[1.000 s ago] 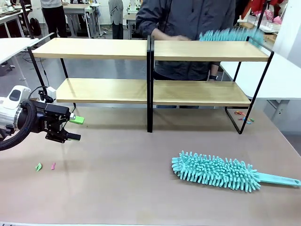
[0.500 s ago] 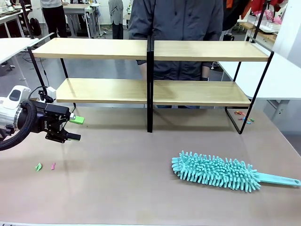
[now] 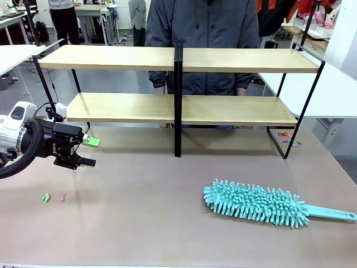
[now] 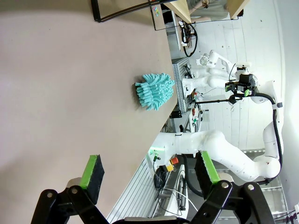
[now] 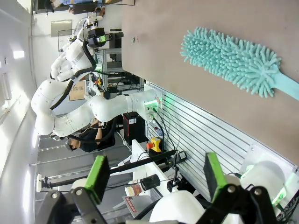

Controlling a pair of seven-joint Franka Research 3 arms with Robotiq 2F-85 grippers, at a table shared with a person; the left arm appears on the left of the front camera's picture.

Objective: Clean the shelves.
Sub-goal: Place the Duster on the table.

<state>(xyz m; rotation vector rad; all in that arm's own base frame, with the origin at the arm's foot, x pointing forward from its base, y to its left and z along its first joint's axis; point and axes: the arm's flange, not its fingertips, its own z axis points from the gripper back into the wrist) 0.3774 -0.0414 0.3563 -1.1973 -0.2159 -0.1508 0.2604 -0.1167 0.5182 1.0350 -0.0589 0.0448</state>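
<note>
A teal duster (image 3: 256, 204) lies flat on the beige table (image 3: 139, 223) at the near right, its fluffy head toward the middle and its thin handle pointing to the right edge. It touches neither arm. Two small scraps (image 3: 53, 197), one green and one pink, sit on the near left of the table.

Above them, the left gripper (image 3: 89, 152) hangs over the left side of the table, pointing right, its green-padded fingers spread apart and holding nothing. In its wrist view the left gripper (image 4: 152, 175) shows both pads wide apart with the table's edge and the metal rail beyond it between them and the duster (image 4: 154, 91) farther off.

The right gripper (image 5: 156, 179), seen from its own wrist, is likewise released: the two fingers stand well apart with nothing in them, out past the table's near edge, the duster (image 5: 231, 58) lying on the tabletop beyond.

Farther back, the shelves (image 3: 178, 109) stand across the middle of the table, two tiers of light-wood boards in a thin black frame with a black central divider. Both tiers are bare. Small coloured bits (image 3: 290, 139) lie by the frame's right foot.

Behind the shelves a person (image 3: 203, 33) in a dark grey jacket stands at the far side, arms down.
</note>
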